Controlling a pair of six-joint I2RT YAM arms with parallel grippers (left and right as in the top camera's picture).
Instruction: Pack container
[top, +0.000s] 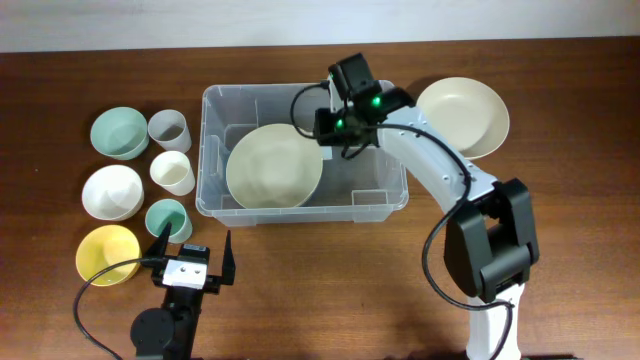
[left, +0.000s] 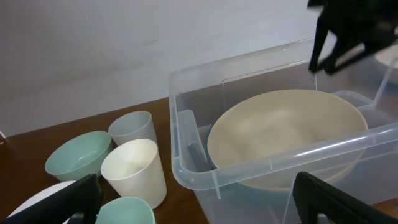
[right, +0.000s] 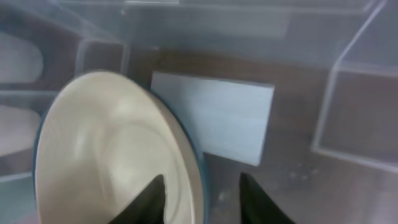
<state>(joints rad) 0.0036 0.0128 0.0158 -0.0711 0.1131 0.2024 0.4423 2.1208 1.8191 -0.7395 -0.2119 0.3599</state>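
The clear plastic container (top: 212, 108) stands mid-table, with a large cream plate (top: 273, 166) lying tilted inside it. My right gripper (top: 341, 128) reaches into the container's right half. In the right wrist view its open jaws (right: 202, 199) straddle the plate's (right: 106, 155) blue-edged rim, one finger over the plate's inner face and the other outside with a gap. The container's white label (right: 217, 118) shows beyond the rim. My left gripper (top: 193, 255) hovers wide open and empty at the front left, in front of the container's (left: 186, 168) near corner.
A second cream plate (top: 462, 116) lies right of the container. To the left are a green bowl (top: 118, 131), a white bowl (top: 110, 190), a yellow bowl (top: 106, 252), a grey cup (top: 169, 129), a cream cup (top: 172, 171) and a teal cup (top: 167, 218).
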